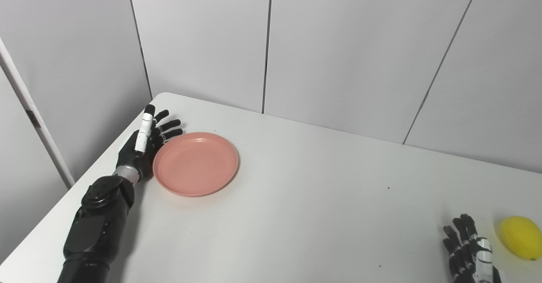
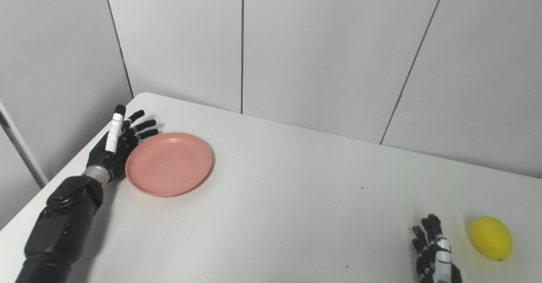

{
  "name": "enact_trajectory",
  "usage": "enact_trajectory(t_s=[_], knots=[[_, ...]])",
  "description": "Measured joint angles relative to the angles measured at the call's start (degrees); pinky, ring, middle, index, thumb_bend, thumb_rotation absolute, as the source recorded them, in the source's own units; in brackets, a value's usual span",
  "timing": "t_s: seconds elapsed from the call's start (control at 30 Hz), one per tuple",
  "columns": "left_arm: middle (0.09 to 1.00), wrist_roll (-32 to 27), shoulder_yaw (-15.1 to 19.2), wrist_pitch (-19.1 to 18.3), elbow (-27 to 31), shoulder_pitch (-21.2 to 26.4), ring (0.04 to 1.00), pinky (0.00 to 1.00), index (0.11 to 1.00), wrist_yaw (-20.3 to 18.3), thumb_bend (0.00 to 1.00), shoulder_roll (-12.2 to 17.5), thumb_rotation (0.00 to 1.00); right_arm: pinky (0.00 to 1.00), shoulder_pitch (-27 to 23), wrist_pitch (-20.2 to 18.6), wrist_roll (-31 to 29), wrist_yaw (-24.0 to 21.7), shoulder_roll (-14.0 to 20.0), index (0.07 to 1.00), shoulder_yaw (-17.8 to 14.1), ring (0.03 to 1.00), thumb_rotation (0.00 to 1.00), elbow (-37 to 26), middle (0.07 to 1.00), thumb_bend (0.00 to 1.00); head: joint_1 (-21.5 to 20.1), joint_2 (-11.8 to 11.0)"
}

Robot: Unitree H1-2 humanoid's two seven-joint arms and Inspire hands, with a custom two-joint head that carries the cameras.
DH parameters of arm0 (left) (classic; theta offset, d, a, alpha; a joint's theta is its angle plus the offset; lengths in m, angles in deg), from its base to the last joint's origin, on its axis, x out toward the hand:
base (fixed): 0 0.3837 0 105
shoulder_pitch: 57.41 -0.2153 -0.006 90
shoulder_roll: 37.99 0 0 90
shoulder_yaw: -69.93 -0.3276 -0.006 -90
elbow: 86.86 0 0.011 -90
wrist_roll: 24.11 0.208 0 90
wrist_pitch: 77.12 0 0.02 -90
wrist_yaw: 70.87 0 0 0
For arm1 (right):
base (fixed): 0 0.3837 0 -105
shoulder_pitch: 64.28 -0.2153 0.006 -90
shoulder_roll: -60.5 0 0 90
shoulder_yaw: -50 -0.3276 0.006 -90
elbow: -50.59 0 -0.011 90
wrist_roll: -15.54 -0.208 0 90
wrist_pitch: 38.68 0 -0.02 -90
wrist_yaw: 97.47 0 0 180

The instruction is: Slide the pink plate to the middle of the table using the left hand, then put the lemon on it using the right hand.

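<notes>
The left hand [image 1: 146, 145], fingers spread and empty, stands against the outer rim of the round pink plastic plate [image 1: 195, 163] on the white desk [image 1: 305, 215], seemingly placed to push it toward the middle, while the right hand [image 2: 434, 255] rests open with the yellow lemon [image 2: 491, 237] just to its right, likely waiting its turn.

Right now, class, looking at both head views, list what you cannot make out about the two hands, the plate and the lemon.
- Right hand: palm and wrist cut off by the bottom edge in both views.
- Lemon: its right end is clipped by the left eye view's edge.
- Left hand: whether it touches the pink plate is unclear; the palm side faces away.
- Specks on the table: too small to identify.
</notes>
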Motion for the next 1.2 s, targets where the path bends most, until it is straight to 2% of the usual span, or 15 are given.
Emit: enact_trajectory(t_s=[0.27, 0.33, 0.5, 0.8, 0.93, 1.2], knots=[[0.767, 0.0, -0.7, -2.2, 2.9, -0.3, 0.765, 0.74, 0.858, 1.3, 0.98, -2.2, 0.87, 1.0, 0.0, 0.0, 0.0, 0.0, 0.0, 0.956, 0.3, 0.949, 1.0, 0.0, 0.968, 0.59, -0.4, -0.2], [0.762, 0.1, -0.9, -3.4, 4.0, -0.4, 0.764, 0.74, 0.846, 1.9, 0.98, -2.6, 0.87, 1.0, 0.0, 0.0, 0.0, 0.0, 0.0, 0.954, 0.3, 0.95, 1.0, 0.0, 0.965, 0.59, -0.5, 0.1], [0.771, 0.4, -1.6, -3.8, 5.6, -1.0, 0.77, 0.75, 0.845, 2.9, 1.0, -3.4, 0.88, 1.0, 0.0, 0.0, 0.2, 0.1, -0.1, 0.951, 0.3, 0.942, 1.0, 0.0, 0.96, 0.62, -0.5, 0.2], [0.755, 1.3, -2.5, -4.8, 7.0, -1.2, 0.744, 0.72, 0.833, 4.3, 0.97, -4.1, 0.89, 1.0, 0.0, 0.1, 0.7, 0.1, -0.4, 0.956, 0.3, 0.941, 1.0, 0.0, 0.964, 0.6, -0.4, 0.2], [0.741, 1.6, -2.5, -5.1, 8.0, -1.4, 0.737, 0.72, 0.823, 5.1, 0.99, -5.4, 0.89, 0.99, 0.0, 0.1, 0.8, 0.1, -0.4, 0.953, 0.3, 0.935, 1.0, 0.0, 0.961, 0.61, -0.7, 0.3], [0.742, 3.2, -2.7, -5.6, 10.3, -1.8, 0.735, 0.72, 0.814, 8.9, 0.93, -8.1, 0.89, 0.99, 0.0, 0.1, 0.9, 0.1, -0.6, 0.953, 0.3, 0.932, 1.0, -0.1, 0.96, 0.61, -0.8, 0.5]])
